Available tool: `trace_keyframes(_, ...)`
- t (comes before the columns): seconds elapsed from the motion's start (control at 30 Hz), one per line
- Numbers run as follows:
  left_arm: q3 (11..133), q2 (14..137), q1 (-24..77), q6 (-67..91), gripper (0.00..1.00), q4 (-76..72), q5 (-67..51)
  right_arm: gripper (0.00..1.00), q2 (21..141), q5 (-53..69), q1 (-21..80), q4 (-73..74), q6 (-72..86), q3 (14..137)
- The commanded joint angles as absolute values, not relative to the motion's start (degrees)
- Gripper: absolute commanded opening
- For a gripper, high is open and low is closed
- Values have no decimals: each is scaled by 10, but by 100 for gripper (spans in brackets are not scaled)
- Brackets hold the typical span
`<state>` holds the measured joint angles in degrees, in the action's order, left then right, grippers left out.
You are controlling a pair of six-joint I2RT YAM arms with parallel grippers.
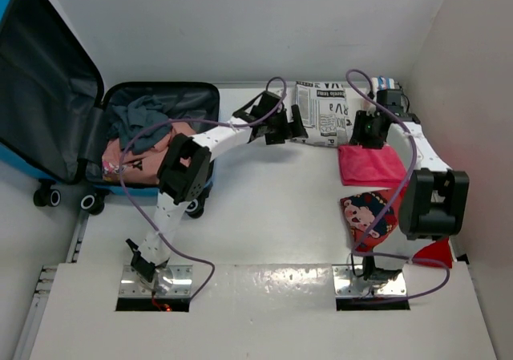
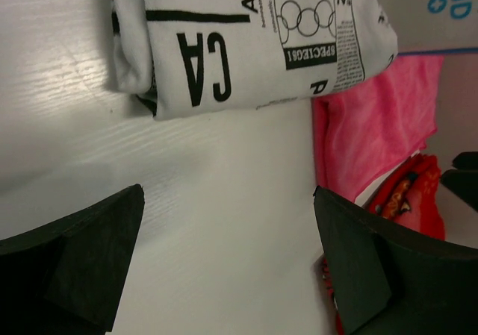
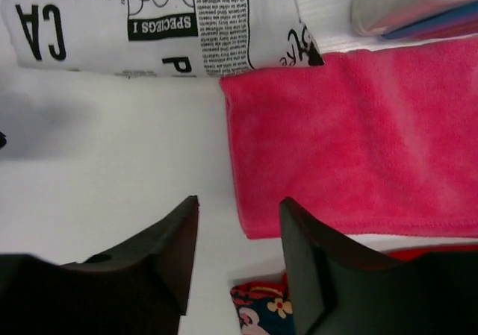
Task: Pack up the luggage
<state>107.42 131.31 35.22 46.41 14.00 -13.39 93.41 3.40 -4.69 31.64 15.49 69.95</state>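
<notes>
Left tool (image 2: 228, 201) wide — empty, right tool (image 3: 239, 208) ajar

Luggage (image 1: 50, 87) lining matt cloth, shell perhaps glossy plastic; pink towel (image 3: 358, 133) fuzzy; table (image 2: 224, 223) smooth, faintly glossy

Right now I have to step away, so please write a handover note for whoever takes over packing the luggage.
Left gripper: jaws wide open, empty, facing the newsprint cloth.
Right gripper: jaws apart, empty, at the pink towel's edge.
Luggage lies open at far left, some clothes already inside.
Still to pack: newsprint cloth, pink towel, red cartoon-print piece, all on the table.
</notes>
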Motion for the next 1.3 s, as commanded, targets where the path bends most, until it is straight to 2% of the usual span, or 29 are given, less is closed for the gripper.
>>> trace_keyframes(0.0,1102,1332,348,518,100,84,-138,49,962,40,-47,291,167,742)
trace_keyframes(0.07,1110,1338,343,511,100,83,-143,53,989,40,-46,287,177,751)
trace_keyframes(0.2,1110,1325,323,504,100,78,-143,55,1027,32,-46,262,177,772)
trace_keyframes(0.3,1083,1303,308,504,100,72,-143,56,1076,26,-47,273,194,801)
trace_keyframes(0.47,1011,1253,287,515,100,66,-164,65,1139,-19,-39,268,203,844)
trace_keyframes(0.57,982,1230,280,520,100,66,-164,65,1176,-61,-35,275,208,872)
trace_keyframes(0.63,976,1222,274,520,100,66,-164,61,1187,-62,-34,273,200,885)
trace_keyframes(0.67,969,1216,274,512,100,61,-164,49,1200,-58,-33,272,199,885)
trace_keyframes(0.7,969,1216,269,512,100,61,-159,41,1202,-45,-30,271,198,888)
trace_keyframes(0.73,962,1209,269,506,100,61,-159,26,1207,-34,-28,271,195,889)
trace_keyframes(0.83,955,1199,264,532,100,78,-141,12,1213,-5,-14,278,197,890)
trace_keyframes(0.87,942,1193,264,540,100,84,-141,2,1215,-3,-6,279,200,890)
trace_keyframes(0.97,928,1187,264,602,100,110,-120,0,1211,52,20,290,238,884)
trace_keyframes(1.27,900,1193,287,641,100,123,-105,0,1170,174,118,312,371,869)
